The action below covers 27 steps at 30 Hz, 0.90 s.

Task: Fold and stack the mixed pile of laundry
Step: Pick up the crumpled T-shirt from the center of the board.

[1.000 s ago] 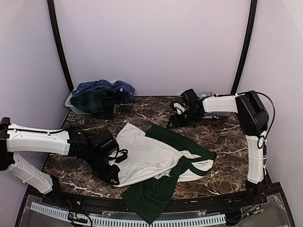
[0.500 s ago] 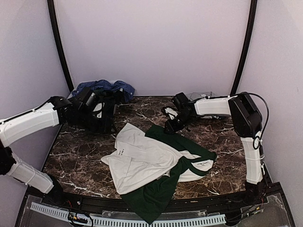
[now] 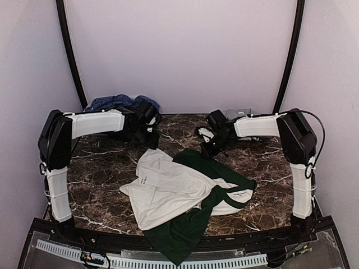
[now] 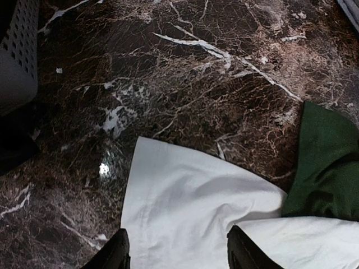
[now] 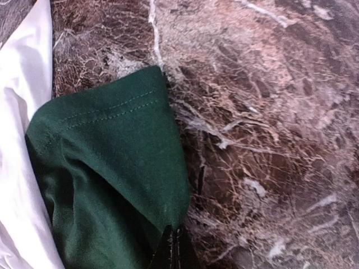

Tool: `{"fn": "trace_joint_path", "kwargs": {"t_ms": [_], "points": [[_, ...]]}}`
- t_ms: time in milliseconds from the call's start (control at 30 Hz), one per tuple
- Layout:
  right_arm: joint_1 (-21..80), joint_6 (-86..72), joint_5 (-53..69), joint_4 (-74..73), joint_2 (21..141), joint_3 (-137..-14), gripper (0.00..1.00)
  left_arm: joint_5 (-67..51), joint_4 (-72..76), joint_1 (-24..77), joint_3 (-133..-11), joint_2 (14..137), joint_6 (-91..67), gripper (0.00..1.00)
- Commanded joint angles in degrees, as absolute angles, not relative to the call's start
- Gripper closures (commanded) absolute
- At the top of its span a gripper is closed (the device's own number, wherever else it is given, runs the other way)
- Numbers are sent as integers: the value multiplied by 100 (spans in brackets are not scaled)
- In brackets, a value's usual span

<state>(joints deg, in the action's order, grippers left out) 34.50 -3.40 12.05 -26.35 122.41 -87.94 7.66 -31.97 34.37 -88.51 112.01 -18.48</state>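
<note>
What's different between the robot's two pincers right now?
The left pincer is open, jaws wide apart; the right pincer is shut. The left pincer holds nothing, with a white corner of the tee showing between its jaws; the right pincer seems to pinch the edge of the dark green sleeve. Both are at the far side of the tee, over the marble table.
</note>
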Motion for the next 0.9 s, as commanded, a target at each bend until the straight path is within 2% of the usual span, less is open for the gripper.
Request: {"fn": "trace_joint_path", "kwargs": {"t_ms": [0,433,733,800,867], "points": [[3414,-588,650,-2502,11544,-8605,100,1034,-3092,3234,-9442,11795,-1438,42],[2996,-747,358,-2478,10883,-8324,100,546,-3034,2936,-10279,12865,-715,45],[2775,-859,158,-2447,10468,-8001,100,194,-3067,2936,-10280,13197,-611,50],[2748,-870,104,-2447,10387,-7945,100,205,-3137,2936,-10329,13271,-604,54],[2722,-882,72,-2449,10307,-7906,100,262,-3264,2936,-10343,13286,-608,65]]}}
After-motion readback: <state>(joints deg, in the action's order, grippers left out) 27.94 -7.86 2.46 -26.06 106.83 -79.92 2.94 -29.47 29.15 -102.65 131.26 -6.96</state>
